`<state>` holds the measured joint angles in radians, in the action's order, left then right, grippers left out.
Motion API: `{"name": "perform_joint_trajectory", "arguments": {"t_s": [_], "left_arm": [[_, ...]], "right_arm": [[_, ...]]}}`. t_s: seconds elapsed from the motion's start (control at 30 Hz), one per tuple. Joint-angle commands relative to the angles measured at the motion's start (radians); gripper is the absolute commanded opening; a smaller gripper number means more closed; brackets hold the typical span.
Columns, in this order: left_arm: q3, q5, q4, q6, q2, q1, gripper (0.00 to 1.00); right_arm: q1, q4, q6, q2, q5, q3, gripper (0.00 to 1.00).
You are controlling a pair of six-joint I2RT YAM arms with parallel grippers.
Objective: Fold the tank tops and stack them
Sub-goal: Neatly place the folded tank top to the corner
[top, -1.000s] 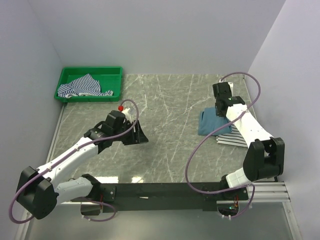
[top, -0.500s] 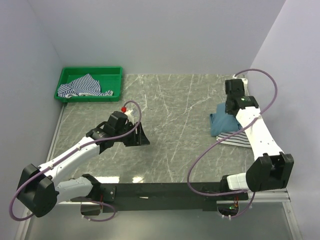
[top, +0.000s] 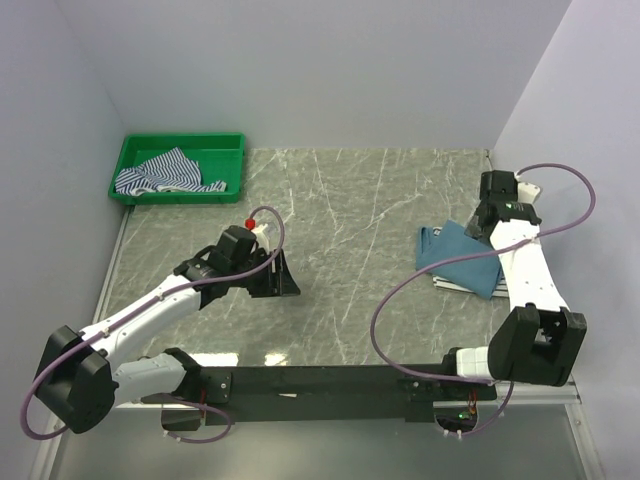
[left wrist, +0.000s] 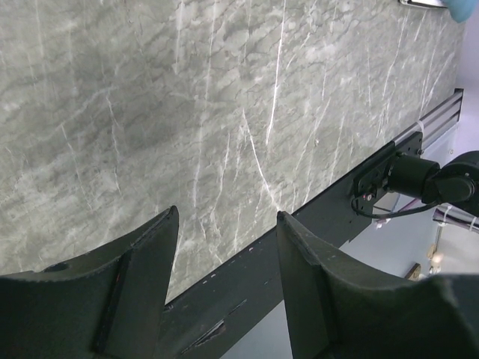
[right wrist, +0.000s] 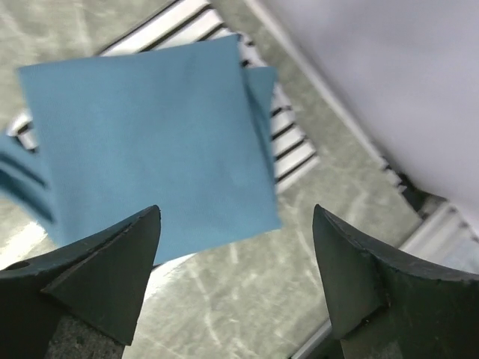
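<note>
A folded dusty teal tank top [top: 462, 256] lies on a folded white tank top with thin black stripes [top: 450, 283] at the right of the table. In the right wrist view the teal one [right wrist: 150, 142] covers most of the striped one [right wrist: 290, 142]. My right gripper [top: 488, 226] [right wrist: 236, 213] hangs just right of that pile, open and empty. A crumpled blue-and-white striped tank top [top: 165, 172] lies in the green tray [top: 180, 142] at the back left. My left gripper [top: 282, 276] [left wrist: 227, 213] hovers open over bare marble, left of centre.
The right wall [top: 570, 150] stands close behind my right arm. A black mounting rail [top: 330, 380] [left wrist: 314, 224] runs along the table's near edge. Purple cables loop from both arms.
My right gripper has opened and let go of the teal tank top, which now lies flat on the striped one. The right arm has drawn back toward the right wall. The left arm barely moved.
</note>
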<state>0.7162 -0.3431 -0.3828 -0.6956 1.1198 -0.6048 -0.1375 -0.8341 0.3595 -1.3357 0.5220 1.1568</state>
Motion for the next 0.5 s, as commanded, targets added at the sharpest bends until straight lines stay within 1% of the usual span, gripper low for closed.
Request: {"name": "perform_joint_trajectory", "arguments": {"t_s": [0.0,0.13,0.17,0.27,0.43,0.47], "left_arm": [[-0.003,-0.023,0.035,0.004,0.000,0.008,0.61],[-0.006,-0.031,0.042,0.002,0.003,0.036,0.60],[-0.008,-0.030,0.042,0.002,0.000,0.042,0.61],[-0.008,-0.023,0.042,-0.001,-0.003,0.069,0.61],[-0.009,-0.002,0.045,-0.005,-0.008,0.109,0.62],[-0.004,0.004,0.044,-0.007,-0.006,0.115,0.62]], "right_arm": [[0.025,0.041,0.065,0.065,-0.026,-0.014,0.89],[0.114,0.073,0.104,0.079,-0.025,-0.057,0.89],[0.162,0.084,0.116,0.084,-0.027,-0.063,0.89],[0.237,0.116,0.153,0.104,-0.033,-0.080,0.89],[0.393,0.184,0.202,0.136,-0.089,-0.101,0.89],[0.423,0.203,0.214,0.142,-0.126,-0.111,0.89]]}}
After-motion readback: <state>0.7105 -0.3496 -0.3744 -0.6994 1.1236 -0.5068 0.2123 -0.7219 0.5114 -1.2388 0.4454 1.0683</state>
